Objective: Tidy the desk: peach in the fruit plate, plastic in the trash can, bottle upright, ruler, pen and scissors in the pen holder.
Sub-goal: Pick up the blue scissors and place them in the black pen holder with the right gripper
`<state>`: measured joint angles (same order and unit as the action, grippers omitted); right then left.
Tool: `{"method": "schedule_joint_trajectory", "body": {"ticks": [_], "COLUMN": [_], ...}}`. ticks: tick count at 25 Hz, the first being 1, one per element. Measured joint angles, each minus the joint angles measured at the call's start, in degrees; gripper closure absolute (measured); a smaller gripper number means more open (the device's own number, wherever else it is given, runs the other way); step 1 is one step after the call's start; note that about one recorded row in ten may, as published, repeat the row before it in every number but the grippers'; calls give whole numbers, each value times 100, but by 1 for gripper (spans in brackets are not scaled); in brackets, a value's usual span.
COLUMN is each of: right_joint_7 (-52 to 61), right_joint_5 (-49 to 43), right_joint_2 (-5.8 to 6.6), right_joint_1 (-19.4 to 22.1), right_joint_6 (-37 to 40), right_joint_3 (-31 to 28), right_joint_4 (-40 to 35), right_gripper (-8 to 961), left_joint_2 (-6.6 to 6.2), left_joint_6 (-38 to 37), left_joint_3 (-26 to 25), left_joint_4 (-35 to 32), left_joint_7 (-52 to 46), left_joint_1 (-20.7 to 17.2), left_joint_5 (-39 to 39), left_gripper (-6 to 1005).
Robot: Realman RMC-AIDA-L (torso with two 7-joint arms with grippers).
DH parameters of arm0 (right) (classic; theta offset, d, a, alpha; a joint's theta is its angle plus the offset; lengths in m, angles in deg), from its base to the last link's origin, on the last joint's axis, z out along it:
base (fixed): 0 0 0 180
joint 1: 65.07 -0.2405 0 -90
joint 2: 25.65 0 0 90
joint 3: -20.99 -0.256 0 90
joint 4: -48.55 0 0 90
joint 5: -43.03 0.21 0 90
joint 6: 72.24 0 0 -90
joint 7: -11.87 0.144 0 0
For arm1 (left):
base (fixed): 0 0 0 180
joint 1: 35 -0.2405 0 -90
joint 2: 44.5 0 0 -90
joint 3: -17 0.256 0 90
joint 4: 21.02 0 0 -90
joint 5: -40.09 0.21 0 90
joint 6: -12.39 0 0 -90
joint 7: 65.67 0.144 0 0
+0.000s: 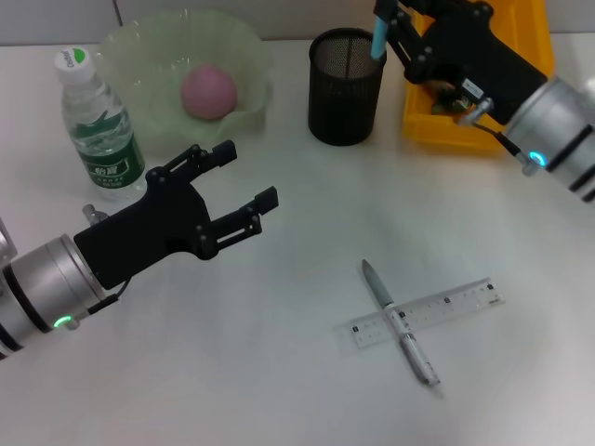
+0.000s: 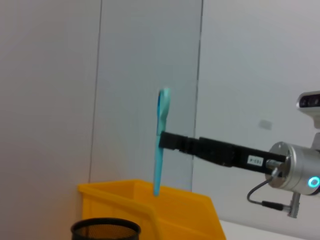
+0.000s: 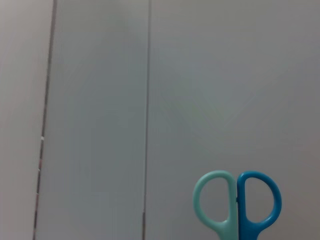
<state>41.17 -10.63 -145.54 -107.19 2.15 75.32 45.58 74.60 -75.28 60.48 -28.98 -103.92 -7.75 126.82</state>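
Yellow bin [image 1: 423, 125] at back right, peach [image 1: 208, 91] in plate [image 1: 149, 56], bottle [image 1: 99, 125] upright, left gripper [image 1: 249, 178] idle, fingers wide; right gripper [image 1: 382, 32] clamps scissors [image 2: 161, 140] upright above pen holder [image 1: 346, 85]; pen [image 1: 400, 323] crosses ruler [image 1: 426, 312].

The left arm enters from the near left edge, its silver wrist showing a green indicator light. The left gripper [image 1: 244, 183] points forward and to the right over the table, fingers spread apart with nothing between them. The right arm enters from the far right edge, its silver wrist showing a blue indicator light. The right gripper [image 1: 383, 28] extends toward the far centre, raised above the table. Its fingers are clamped on the scissors [image 2: 161, 140], which hang blades down, handles up.
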Motion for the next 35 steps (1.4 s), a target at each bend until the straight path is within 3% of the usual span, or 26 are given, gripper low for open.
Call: {"method": "schedule_joint_trajectory", "body": {"ticks": [17,35], "right_joint_7": [210,690], "right_joint_5": [93,30], "right_joint_2": [0,0], "right_joint_1": [-848,-1200], "right_joint_6": [-1549,-2651], "right_joint_3": [-2,143], "right_joint_4": [161,179], "right_gripper": [673,663], "left_joint_2": [6,0], "left_joint_6": [210,349], "left_joint_3": [2,2], "left_joint_4": [280,269], "left_joint_7": [362,270], "left_joint_1": [54,227], "left_joint_5": [-718,-720], "left_gripper": [185,186]}}
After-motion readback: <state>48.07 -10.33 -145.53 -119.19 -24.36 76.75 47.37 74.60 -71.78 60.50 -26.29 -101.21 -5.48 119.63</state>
